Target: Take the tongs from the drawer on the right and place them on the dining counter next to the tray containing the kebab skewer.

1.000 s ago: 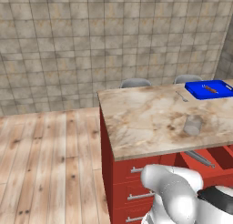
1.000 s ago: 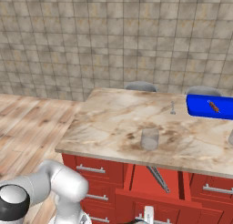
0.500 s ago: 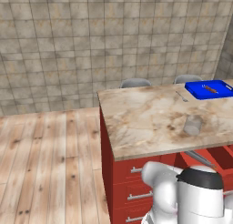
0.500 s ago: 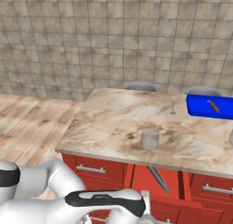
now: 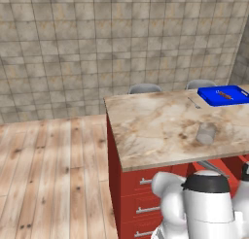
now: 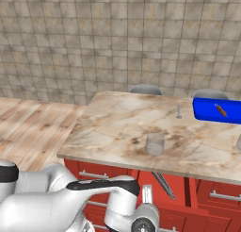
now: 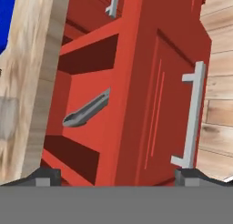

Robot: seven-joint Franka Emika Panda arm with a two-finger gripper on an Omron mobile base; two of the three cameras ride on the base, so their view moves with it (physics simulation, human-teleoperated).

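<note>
Tongs (image 7: 86, 110) in open drawer (image 7: 136, 100), long axis 2-to-8 o'clock; gripper (image 7: 113, 177) wide open, empty; arm swung further across since earlier.

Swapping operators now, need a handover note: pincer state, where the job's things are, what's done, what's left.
Pincer: open, holding nothing, facing the pulled-out drawer.
Tongs: lying inside the drawer, untouched; also visible under the counter edge in the right base view.
Tray: on the dining counter at its far right, kebab skewer on it.
Done: drawer open.
Left: reach in, grasp the tongs, lift them out, set them on the counter next to the tray.
</note>
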